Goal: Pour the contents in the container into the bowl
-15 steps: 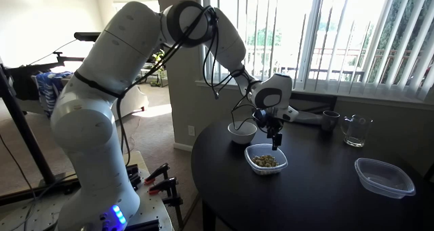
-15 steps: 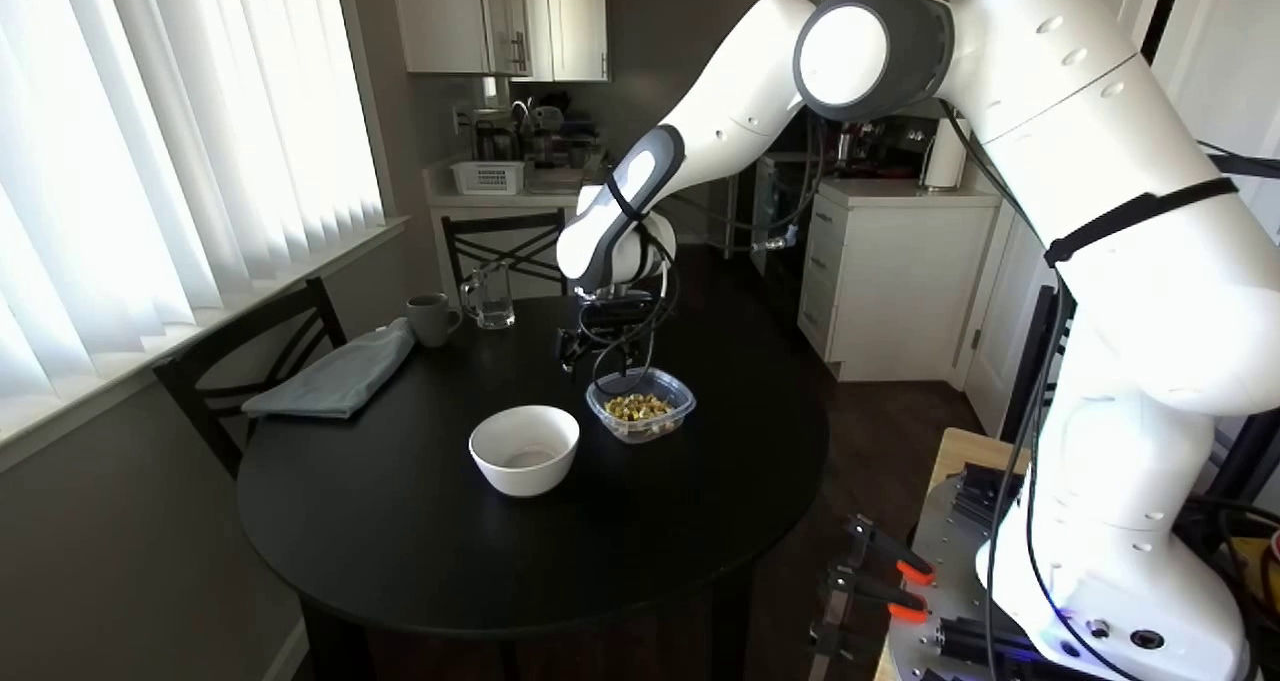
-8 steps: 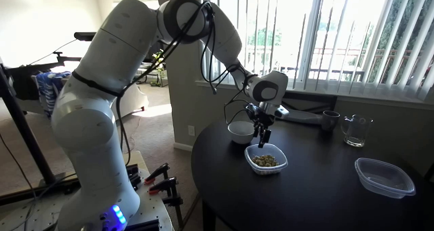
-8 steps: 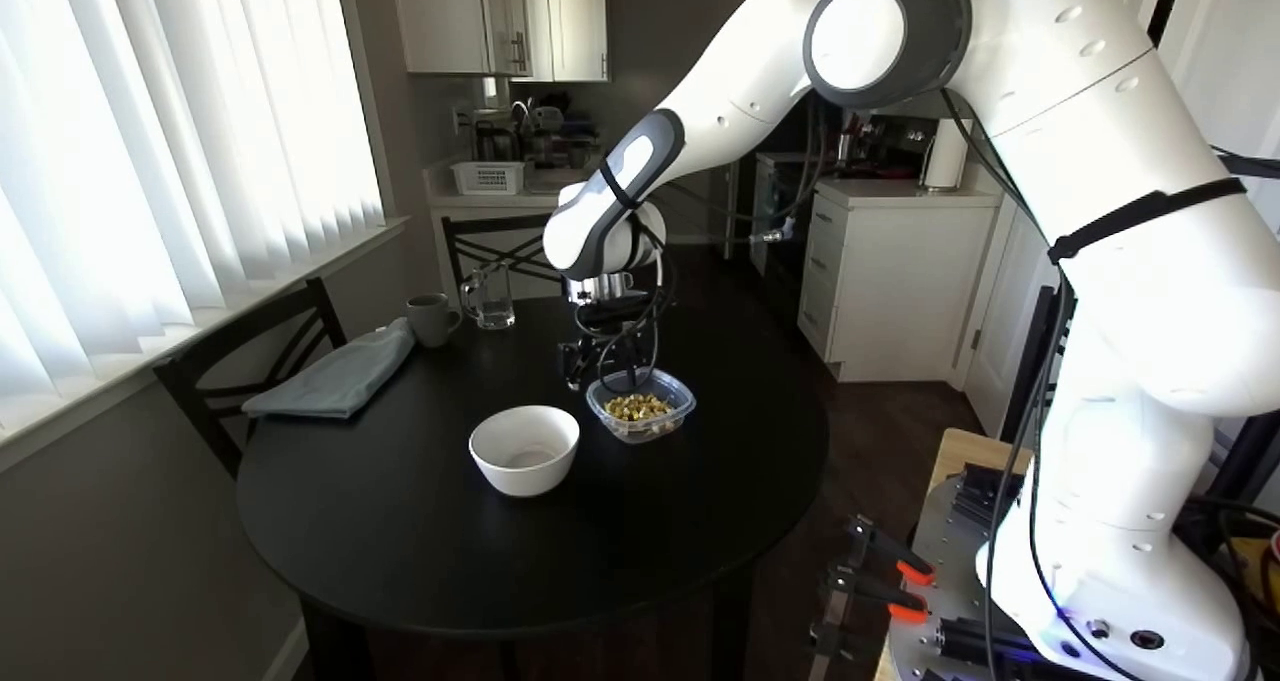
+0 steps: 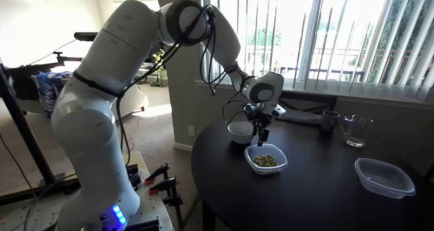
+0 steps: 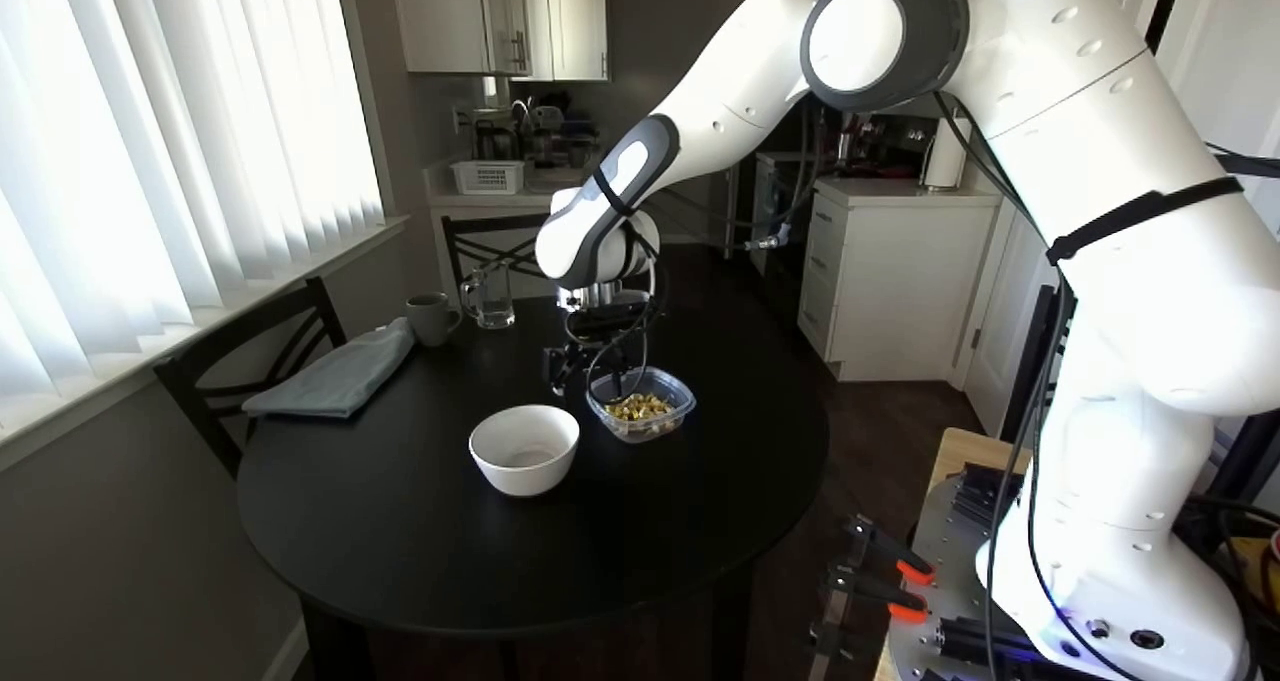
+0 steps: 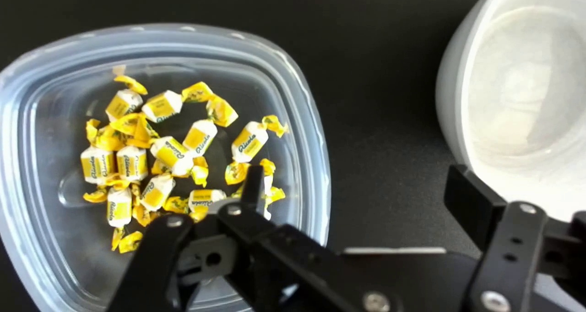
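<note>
One wide window (image 5: 281, 27), vertical blinds, daylight glaring through; in both exterior views. Kitchen in an exterior view: white cabinets (image 6: 895, 281) along a dark wood floor (image 6: 880, 421). Living area in an exterior view: tan carpet (image 5: 159, 127) with a sunlit patch, light sofa (image 5: 135, 100) partly hidden.

Table (image 5: 305, 204) round, black-topped, set close to the window side. White robot arm (image 5: 88, 122) arches out over it from a perforated bench (image 5: 44, 207), cables strapped along its length. Dark chair (image 6: 240, 329) under the window, second chair (image 6: 505, 224) at the kitchen end. Folded grey-blue cloth (image 6: 335, 376) by the table's window edge.

Large clear tub (image 5: 379, 188) on the table in an exterior view, well apart from the container (image 7: 313, 138), a whitish translucent tub with rounded corners, upright on the black top. White bowl (image 6: 525, 476) upright near it, a strip of table between them in the wrist view.

Gripper (image 7: 361, 193) angled down, fingers spread wide; in the wrist view one finger overlaps the container's edge, the other the bowl's rim. Contact with either: cannot tell.

Glass mug (image 5: 356, 131) and grey mug (image 6: 428, 319) near each other, the grey one just beside the cloth. Sweets (image 7: 171, 155) heaped loosely in the container: yellow-and-white wrappers, twisted ends, some printed "Ricola".
</note>
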Robot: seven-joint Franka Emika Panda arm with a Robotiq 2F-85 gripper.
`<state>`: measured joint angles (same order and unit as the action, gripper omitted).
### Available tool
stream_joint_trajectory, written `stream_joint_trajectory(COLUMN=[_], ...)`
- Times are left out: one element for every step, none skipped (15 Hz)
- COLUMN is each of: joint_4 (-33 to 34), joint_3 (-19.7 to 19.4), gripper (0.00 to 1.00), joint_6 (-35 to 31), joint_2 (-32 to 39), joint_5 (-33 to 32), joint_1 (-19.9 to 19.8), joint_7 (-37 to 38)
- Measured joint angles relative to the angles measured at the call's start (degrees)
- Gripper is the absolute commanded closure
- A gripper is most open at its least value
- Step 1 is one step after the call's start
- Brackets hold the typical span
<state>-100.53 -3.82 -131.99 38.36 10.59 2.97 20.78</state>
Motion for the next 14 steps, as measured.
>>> stream_joint_trajectory(joint_4=[0.04,0.1,0.27,0.65,1.04,1.47,1.79,2.1,2.3,2.32,2.32,2.32,2.32,2.32], joint_3=[-0.03,-0.04,-0.07,-0.14,-0.21,-0.25,-0.25,-0.26,-0.29,-0.35,-0.43,-0.52,-0.61,-0.69], gripper=[0.0,0.0,0.0,0.0,0.0,0.0,0.0,0.21,0.26,0.33,0.4,0.47,0.53,0.59], joint_6=[-1.44,-2.77,-3.9,-4.6,-5.22,-5.74,-6.12,-6.38,-6.63,-6.93,-7.22,-7.5,-7.83,-8.06], joint_2=[0.44,0.94,1.53,2.26,3.05,3.83,4.46,4.95,5.3,5.46,5.54,5.54,5.54,5.54], joint_5=[0.0,0.0,0.0,0.0,0.0,0.0,0.0,0.0,0.0,0.0,0.0,0.03,0.08,0.18], joint_1=[-0.15,-0.29,-0.42,-0.49,-0.51,-0.51,-0.51,-0.51,-0.51,-0.52,-0.56,-0.63,-0.73,-0.85], joint_7=[0.0,0.0,0.0,0.0,0.0,0.0,0.0,0.0,0.0,0.0,0.0,0.0,0.0,0.0])
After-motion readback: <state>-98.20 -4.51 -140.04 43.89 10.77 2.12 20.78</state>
